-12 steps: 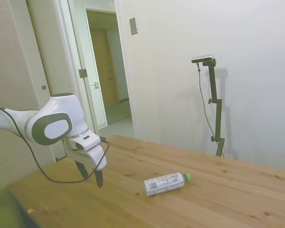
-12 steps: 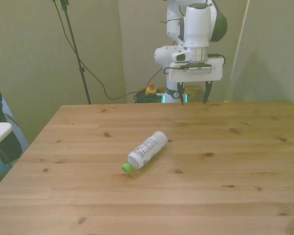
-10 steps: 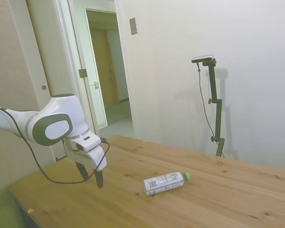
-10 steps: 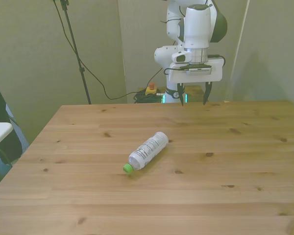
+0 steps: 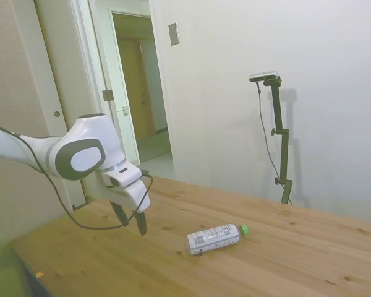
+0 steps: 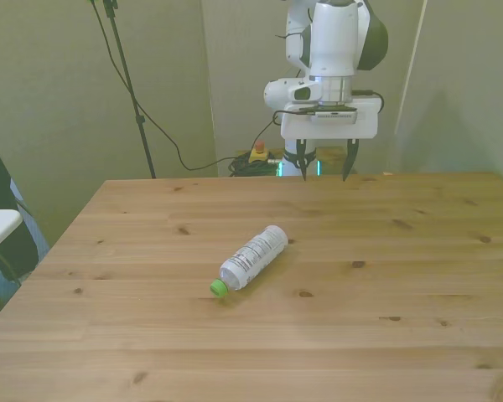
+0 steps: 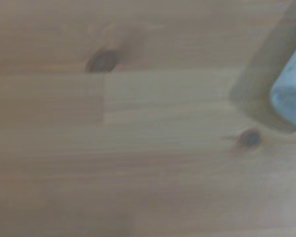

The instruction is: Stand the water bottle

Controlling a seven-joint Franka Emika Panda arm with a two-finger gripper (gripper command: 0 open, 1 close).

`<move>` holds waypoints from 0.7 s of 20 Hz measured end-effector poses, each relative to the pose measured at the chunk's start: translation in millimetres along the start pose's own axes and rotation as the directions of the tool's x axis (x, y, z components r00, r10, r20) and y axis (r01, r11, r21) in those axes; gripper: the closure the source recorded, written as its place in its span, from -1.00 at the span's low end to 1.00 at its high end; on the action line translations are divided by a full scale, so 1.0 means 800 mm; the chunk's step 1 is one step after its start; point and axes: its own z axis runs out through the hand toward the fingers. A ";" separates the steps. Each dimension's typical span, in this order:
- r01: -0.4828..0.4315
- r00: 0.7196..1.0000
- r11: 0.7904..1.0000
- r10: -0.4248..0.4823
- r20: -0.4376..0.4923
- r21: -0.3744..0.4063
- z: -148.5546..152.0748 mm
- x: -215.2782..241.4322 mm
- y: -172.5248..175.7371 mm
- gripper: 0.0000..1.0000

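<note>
Small clear plastic water bottle on its side near the middle of the wooden table, not yet stood up. Rounded cylinder, green screw cap toward the camera and the front view's left, blunt base toward the far edge; white label with dark print wrapped around the middle. In the side view, bottle lying flat, cap pointing away from the arm.

Glossy white arm with grey joint covers, gripper above the table's far edge, well apart from the bottle. Dark slim fingers spread wide, pinching nothing; same in the side view, gripper pointing down, clear of the planks.

Pale pine boards with dark knots and long seams. Blurred close-up from the wrist: grain, two knots, and the bottle's pale rounded end with its shadow.

Plain light walls, an open doorway behind the arm, black cables hanging at the back.
</note>
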 end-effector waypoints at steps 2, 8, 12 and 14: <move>-0.043 0.999 0.999 0.043 -0.023 0.002 -0.003 0.044 0.003 -1.00; -0.161 0.985 0.987 0.161 -0.061 -0.002 0.016 0.167 0.010 -1.00; -0.226 0.969 0.974 0.226 -0.102 0.012 0.028 0.225 0.007 -1.00; -0.211 0.968 0.977 0.213 -0.134 0.029 0.027 0.223 -0.013 -1.00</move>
